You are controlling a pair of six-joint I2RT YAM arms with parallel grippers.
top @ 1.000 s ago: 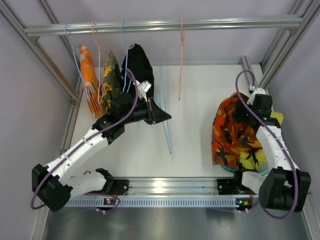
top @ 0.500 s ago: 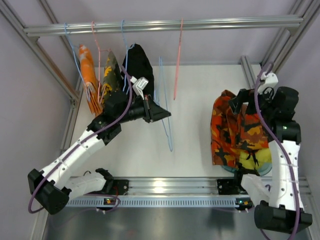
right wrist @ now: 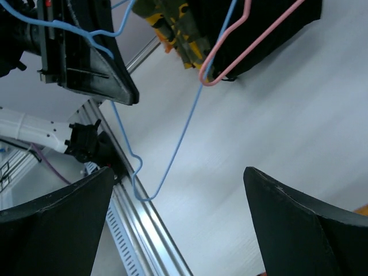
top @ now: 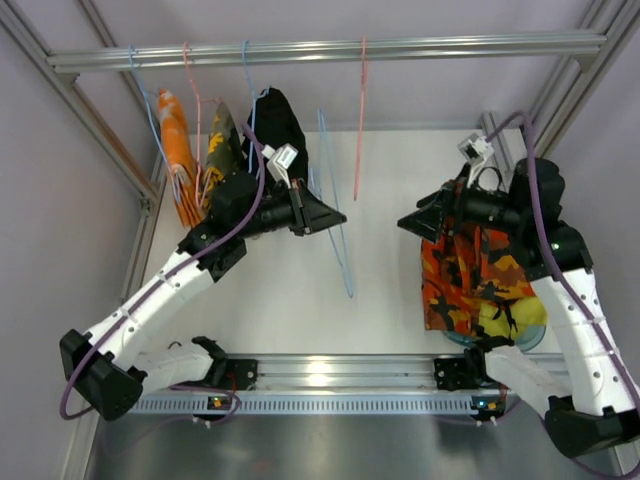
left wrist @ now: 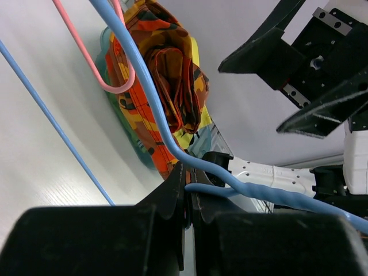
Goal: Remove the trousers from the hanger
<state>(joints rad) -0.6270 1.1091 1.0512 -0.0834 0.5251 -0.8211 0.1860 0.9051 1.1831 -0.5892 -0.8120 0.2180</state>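
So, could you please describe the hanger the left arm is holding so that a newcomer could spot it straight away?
Find the metal rail across the back and look below its middle. The blue hanger there is bare and pinched in the left gripper's shut jaws. The pink hanger beside it, also bare, hangs from the rail; this one does not.

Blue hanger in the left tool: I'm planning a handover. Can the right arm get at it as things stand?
Probably yes. The right tool is open and faces the blue hanger across bare table; the pink hanger nearby seems off that line.
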